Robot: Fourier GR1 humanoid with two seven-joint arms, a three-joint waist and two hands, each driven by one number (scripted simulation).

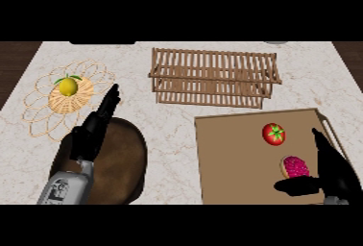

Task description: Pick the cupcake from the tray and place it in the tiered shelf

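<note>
The cupcake (pixel 294 166), with pink-red topping, lies on the brown tray (pixel 234 158) at its right side, below a red tomato (pixel 273 133). My right hand (pixel 332 175) sits just right of the cupcake, fingers straight and pointing up the tray, thumb (pixel 296 185) stretched out below the cupcake; nothing is held. The wooden tiered shelf (pixel 212 77) stands at the back centre of the counter. My left hand (pixel 92 132) rests open at the left, fingers pointing up, above a dark round board (pixel 124 163).
A woven wire basket (pixel 67 98) holding a lemon (pixel 67 86) sits at the back left. The marble counter shows between the tray and the shelf. The tray's right rim (pixel 332 137) lies close to my right hand.
</note>
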